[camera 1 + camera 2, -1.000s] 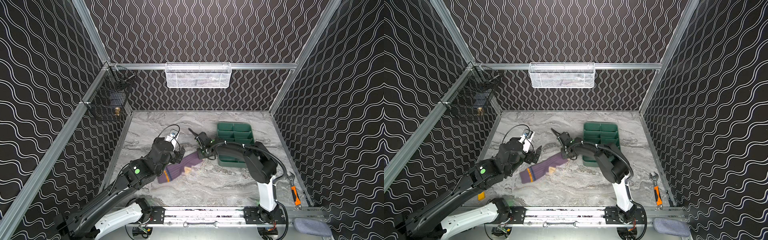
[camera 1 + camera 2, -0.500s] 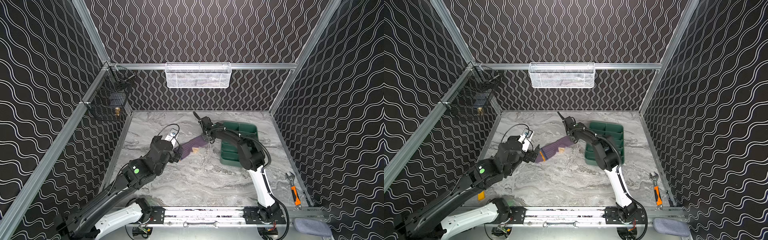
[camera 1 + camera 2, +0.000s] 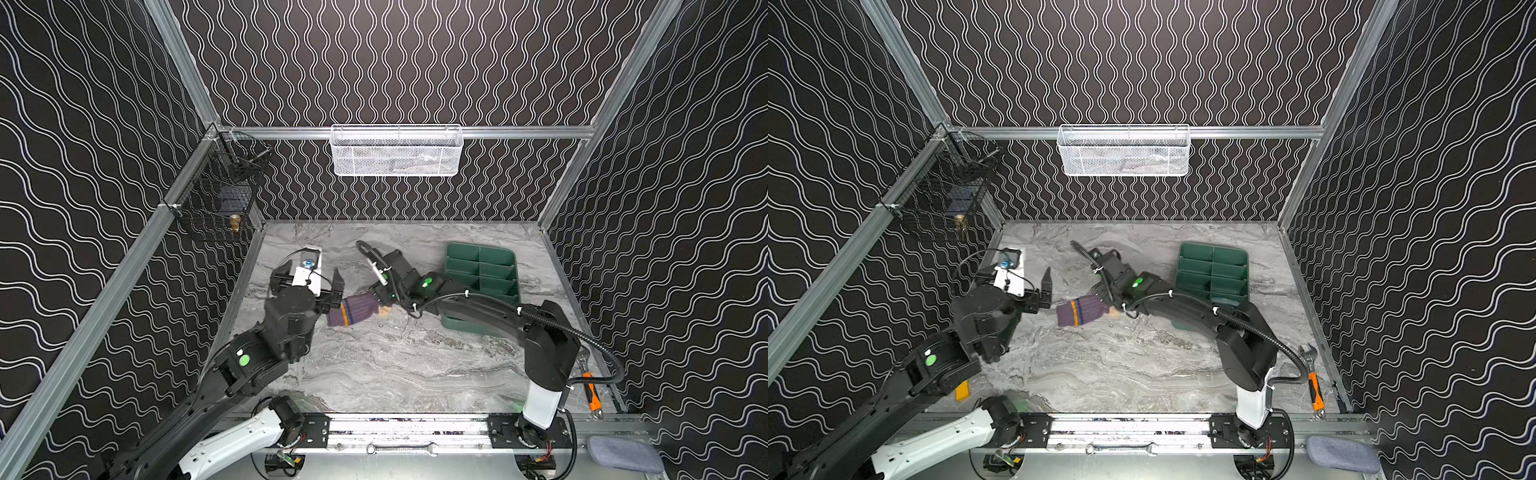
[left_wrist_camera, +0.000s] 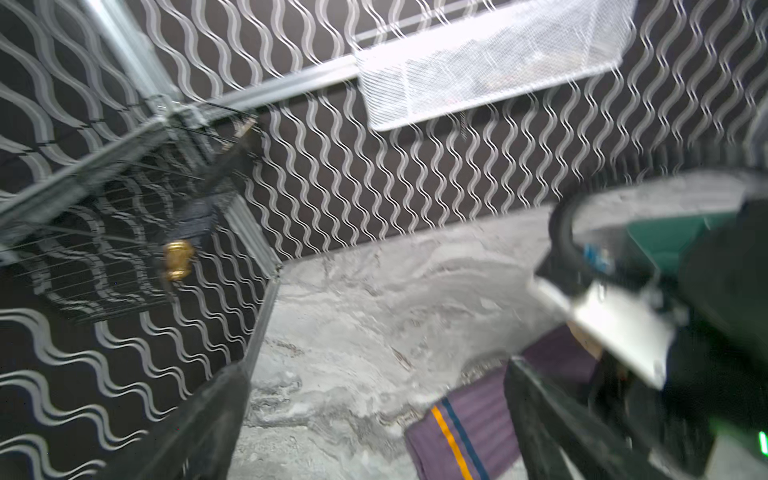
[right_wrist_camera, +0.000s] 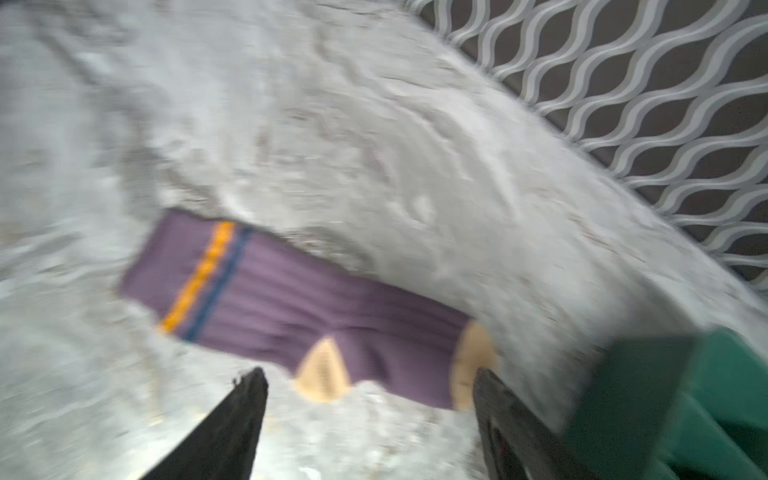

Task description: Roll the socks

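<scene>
One of the socks, a purple ribbed sock [image 3: 354, 311] with an orange and navy stripe near its cuff, lies flat on the marble table in both top views. Its tan heel [image 5: 322, 370] and tan toe [image 5: 473, 361] show in the right wrist view. My right gripper [image 5: 370, 376] is open well above the sock, with nothing between its fingers. My left gripper [image 4: 376, 365] stands wide open beside the cuff end [image 4: 461, 432], high above the table and clear of the sock. The right arm [image 3: 478, 305] stretches in from the right.
A green divided tray [image 3: 482, 249] sits right of the sock, under the right arm. A white wire basket [image 3: 397, 151] hangs on the back wall and a black one [image 3: 220, 199] on the left wall. An orange-handled wrench [image 3: 590, 390] lies at the right edge.
My right gripper was shut on the sock's toe end and carried it toward the back. It has now opened and let the sock drop flat. The left gripper stayed open.
</scene>
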Controlling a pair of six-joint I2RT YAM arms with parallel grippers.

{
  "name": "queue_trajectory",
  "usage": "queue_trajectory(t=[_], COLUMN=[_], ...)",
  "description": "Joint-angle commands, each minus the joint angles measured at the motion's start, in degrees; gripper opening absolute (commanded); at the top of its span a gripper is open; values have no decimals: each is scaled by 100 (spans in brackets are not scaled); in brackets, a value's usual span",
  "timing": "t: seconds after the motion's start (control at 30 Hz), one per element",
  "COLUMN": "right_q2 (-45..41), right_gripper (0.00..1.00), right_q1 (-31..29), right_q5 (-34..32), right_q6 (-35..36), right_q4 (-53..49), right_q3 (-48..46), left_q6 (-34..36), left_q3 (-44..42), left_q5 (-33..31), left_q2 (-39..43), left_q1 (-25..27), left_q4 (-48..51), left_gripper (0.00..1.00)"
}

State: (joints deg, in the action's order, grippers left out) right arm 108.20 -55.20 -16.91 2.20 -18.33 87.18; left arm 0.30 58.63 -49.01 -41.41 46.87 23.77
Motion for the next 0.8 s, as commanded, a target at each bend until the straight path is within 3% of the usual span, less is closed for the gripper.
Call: queue_trajectory(t=[0.0,0.2,0.53,0.77], right_q2=[526,1844,3428,3805], right_gripper=[80,79,76,48], right_q1=[-148,-158,-462,-525], right_q5=[967,1950,1930,1759], right_q6=[-487,-779,-531,-493], right_q4=[501,219,-498,-730], right_q3=[476,1782,3326,3380], left_q6=[249,42,-131,-41], left_q3=[81,326,232,115], left_q5=[-328,-260,-9,157], left_q2=[245,420,521,446], left_q1=[-11,-5,-11,-7], left_q4=[-248,425,797,648], left_gripper=[99,99,99,99])
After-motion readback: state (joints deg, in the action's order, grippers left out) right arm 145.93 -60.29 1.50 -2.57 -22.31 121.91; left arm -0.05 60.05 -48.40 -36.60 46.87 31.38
